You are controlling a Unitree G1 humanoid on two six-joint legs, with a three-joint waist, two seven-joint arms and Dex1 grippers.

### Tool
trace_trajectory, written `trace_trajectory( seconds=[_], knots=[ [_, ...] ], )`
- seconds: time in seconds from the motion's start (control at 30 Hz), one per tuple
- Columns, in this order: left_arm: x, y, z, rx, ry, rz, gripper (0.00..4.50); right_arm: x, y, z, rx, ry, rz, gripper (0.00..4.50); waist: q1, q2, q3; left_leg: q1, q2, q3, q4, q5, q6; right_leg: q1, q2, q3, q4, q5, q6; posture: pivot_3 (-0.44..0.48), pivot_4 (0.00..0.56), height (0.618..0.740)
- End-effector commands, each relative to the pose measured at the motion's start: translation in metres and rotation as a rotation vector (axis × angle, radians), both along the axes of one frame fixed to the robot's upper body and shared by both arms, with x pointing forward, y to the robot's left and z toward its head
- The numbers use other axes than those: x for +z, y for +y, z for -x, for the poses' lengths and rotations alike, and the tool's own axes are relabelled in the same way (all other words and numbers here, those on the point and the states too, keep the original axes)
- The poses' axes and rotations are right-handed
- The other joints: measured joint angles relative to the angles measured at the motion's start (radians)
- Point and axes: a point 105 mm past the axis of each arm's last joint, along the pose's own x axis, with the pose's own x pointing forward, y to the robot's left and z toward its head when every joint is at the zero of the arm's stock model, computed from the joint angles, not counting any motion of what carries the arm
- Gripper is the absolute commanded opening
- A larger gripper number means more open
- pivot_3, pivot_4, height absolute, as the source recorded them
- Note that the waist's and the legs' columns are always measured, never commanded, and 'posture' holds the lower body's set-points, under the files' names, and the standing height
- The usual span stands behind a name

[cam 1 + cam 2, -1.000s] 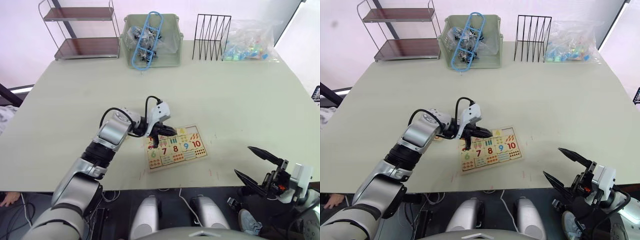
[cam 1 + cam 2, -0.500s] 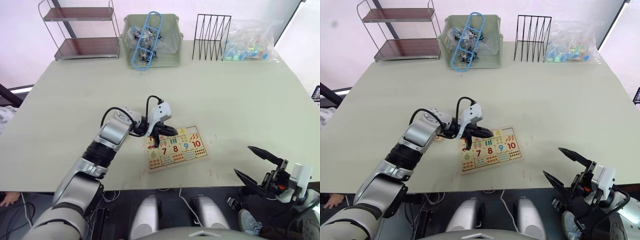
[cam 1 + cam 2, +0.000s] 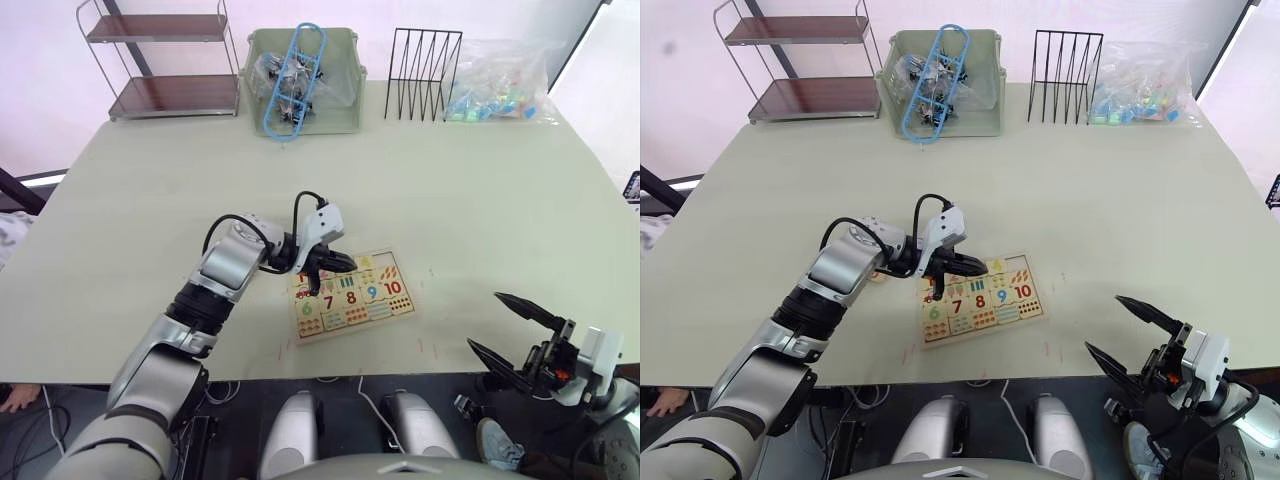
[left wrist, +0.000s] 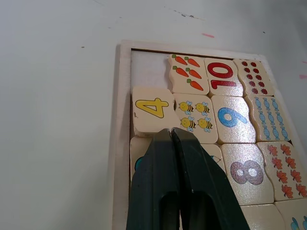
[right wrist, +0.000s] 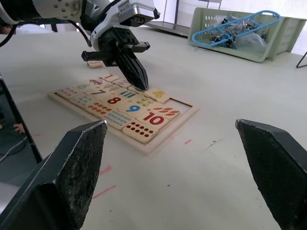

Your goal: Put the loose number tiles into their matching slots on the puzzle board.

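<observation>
Nearest of all, the right gripper (image 3: pixel 518 335) hangs off the near edge of the pale counter (image 3: pixel 480 200), its two black fingers spread wide and holding nothing; across the counter from it lies the flat rectangular pale-wood puzzle board (image 3: pixel 350 296) with its rows of coloured numerals and counting pictures. The left gripper (image 4: pixel 172 139) stands over the far row of that board with its two black fingers pressed together, nothing between them, their tips at the near edge of the small square pale-wood tile with a yellow 4 (image 4: pixel 153 109). That tile sits slightly askew, its far corner riding over the rim of the bare square recess (image 4: pixel 147 72) just beyond it, at the board's end. Beside the tile, away from the board's raised edge, are the bee picture piece (image 4: pixel 194 116) and the blue 9 (image 4: pixel 231 117); beyond those are the carrot piece (image 4: pixel 187 72) and the red 10 (image 4: pixel 221 76). No object lies between the gripper tips and the tile. Behind the left gripper, off the board, a small pale-wood piece (image 5: pixel 96 63) rests on the counter. Well beyond, along the far edge, stand a two-tier wire shelf with brown trays (image 3: pixel 165 60), a pale green plastic bin (image 3: pixel 345 70) with a blue plastic frame (image 3: pixel 295 75) leaning out of it, a black wire rack (image 3: pixel 422 60) and a clear bag of colourful plastic pieces (image 3: pixel 500 85).
</observation>
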Motion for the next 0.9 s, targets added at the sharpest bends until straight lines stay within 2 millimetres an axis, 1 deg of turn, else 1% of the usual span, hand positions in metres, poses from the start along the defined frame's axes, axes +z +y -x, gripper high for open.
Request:
trace_trajectory(
  seconds=[0.03,0.43,0.57,0.67,0.8,0.9],
  knots=[
    [0.007,-0.005,-0.001,-0.020,-0.037,0.003,0.09,0.006,0.001,0.001,0.002,-0.040,-0.001,4.50,0.000,0.000,0.000,0.000,0.000,0.000,0.000,0.000,0.000,0.000,0.000,0.000,0.000,0.000,0.000,0.000,0.150,0.740],
    [0.007,-0.005,-0.002,-0.017,-0.040,0.004,0.09,0.005,0.001,0.001,0.005,-0.038,0.000,4.50,0.000,0.000,0.000,0.000,0.000,0.000,0.000,0.000,0.000,0.000,0.000,0.000,0.000,0.000,0.000,0.000,0.150,0.740],
    [0.011,-0.004,-0.002,-0.016,-0.047,0.019,0.09,0.005,0.001,0.001,0.004,-0.039,-0.003,4.50,0.000,0.000,0.000,0.000,0.000,0.000,0.000,0.000,0.000,0.000,0.000,0.000,0.000,0.000,0.000,0.000,0.150,0.740],
    [0.018,-0.002,-0.001,-0.009,-0.054,0.056,0.09,0.005,0.001,0.002,0.004,-0.039,-0.003,4.50,0.000,0.000,0.000,0.000,0.000,0.000,0.000,0.000,0.000,0.000,0.000,0.000,0.000,0.000,0.000,0.000,0.150,0.740],
    [0.040,0.003,0.006,0.017,-0.030,0.205,0.09,0.005,0.002,0.003,0.005,-0.036,-0.004,4.50,-0.002,0.000,0.000,0.000,0.000,0.000,0.000,0.000,0.000,0.000,0.000,0.000,0.000,0.000,0.000,0.000,0.150,0.740],
    [0.046,0.011,0.012,0.057,-0.033,0.271,0.09,0.004,0.004,0.004,0.007,-0.031,-0.006,4.50,-0.002,0.000,0.000,0.000,0.000,0.000,0.000,0.000,0.000,0.000,0.000,0.000,0.000,0.000,0.000,0.000,0.150,0.740]
  ],
)
